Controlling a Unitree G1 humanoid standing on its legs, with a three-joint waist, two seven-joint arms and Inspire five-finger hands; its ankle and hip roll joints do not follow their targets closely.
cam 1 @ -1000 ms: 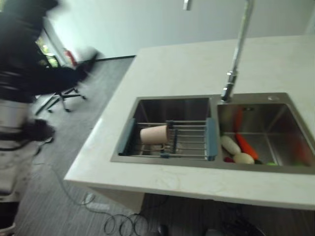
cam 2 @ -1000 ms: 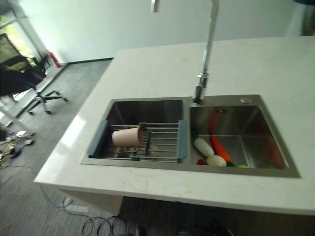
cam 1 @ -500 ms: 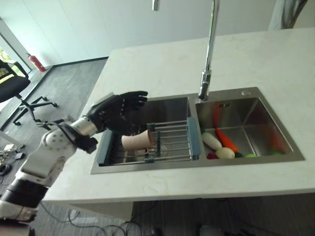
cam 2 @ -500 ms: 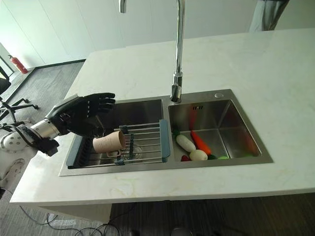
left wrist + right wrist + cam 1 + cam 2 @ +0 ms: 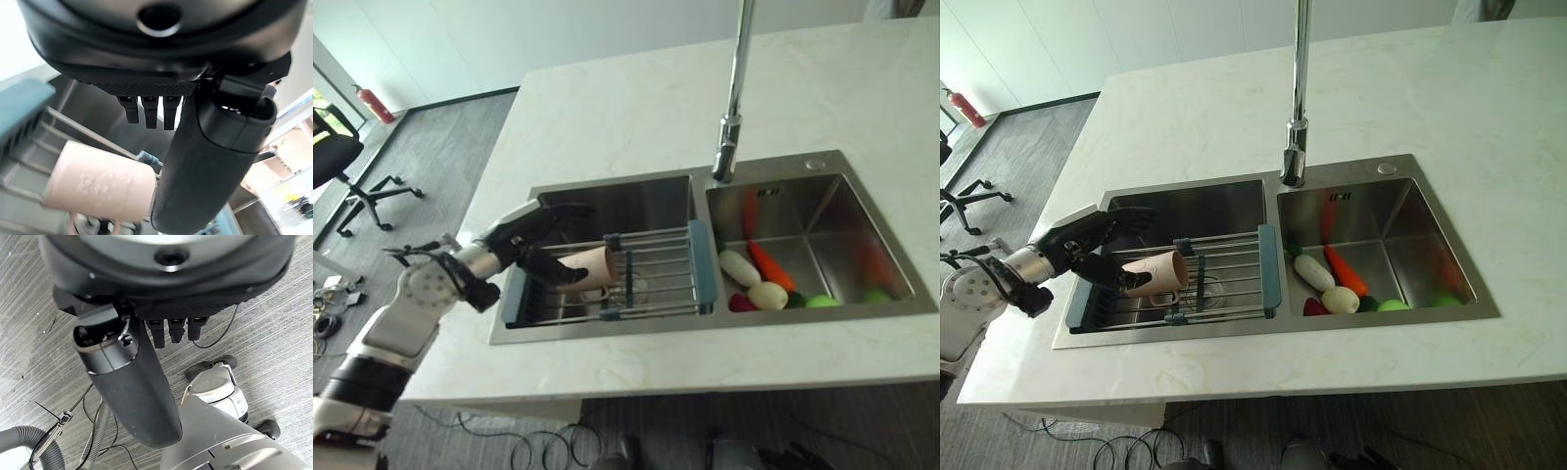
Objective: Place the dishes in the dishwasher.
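Left hand (image 5: 536, 245) reaches in over the left basin's edge, fingers straight and spread, thumb tip right at the cup (image 5: 591, 267), maybe just touching its base, though it's hard to call from above. Nothing gripped: in the left wrist view the thumb (image 5: 205, 161) runs alongside the cup (image 5: 100, 186) and the fingers (image 5: 149, 110) hang short and uncurled above it.

Cup is pink, lying on its side on the rack (image 5: 656, 274), mouth pointing toward the rack's middle. Under it, something pale sits on the basin floor, too dim to name. Rack spans the left basin of the sink (image 5: 607, 328), wire bars between two blue end pieces.

Further out, the tap (image 5: 732, 108) stands tall at the divider between the basins. Right basin holds a white vegetable (image 5: 740, 267), a carrot (image 5: 770, 265) just beside it, a pale round one (image 5: 767, 296) near the front wall, and green pieces (image 5: 822, 301) along that wall. Counter (image 5: 636, 108) wraps round it all, pale stone. A chair (image 5: 342, 171) stands on the floor well off to the left.

Right hand (image 5: 142, 367) hangs over the floor, fingers uncurled, holding nothing.
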